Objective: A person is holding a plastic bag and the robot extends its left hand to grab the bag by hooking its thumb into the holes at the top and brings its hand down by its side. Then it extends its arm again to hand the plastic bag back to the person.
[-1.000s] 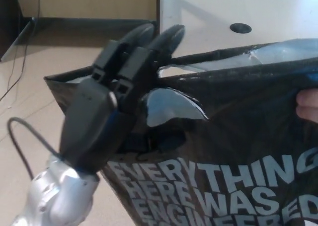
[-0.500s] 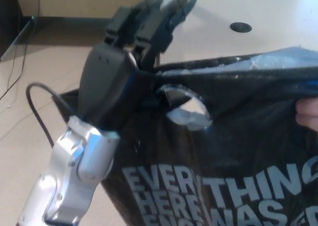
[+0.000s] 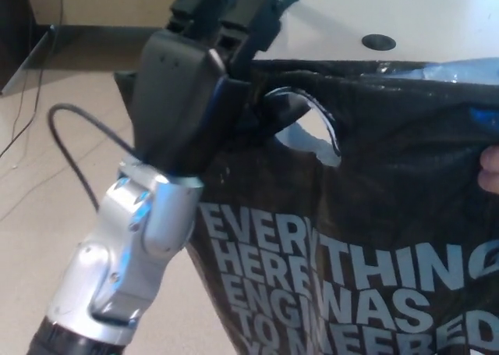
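Hooking bag [image 3: 374,238], left hand [image 3: 199,82].

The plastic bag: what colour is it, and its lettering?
The plastic bag is black with pale grey-white block lettering, as seen in the head view.

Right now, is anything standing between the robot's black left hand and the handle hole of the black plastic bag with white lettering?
Nothing visible does. The black left hand is already against the top edge of the black plastic bag, right beside its cut-out handle hole. A person's fingers grip the bag's far right edge, clear of the hole.
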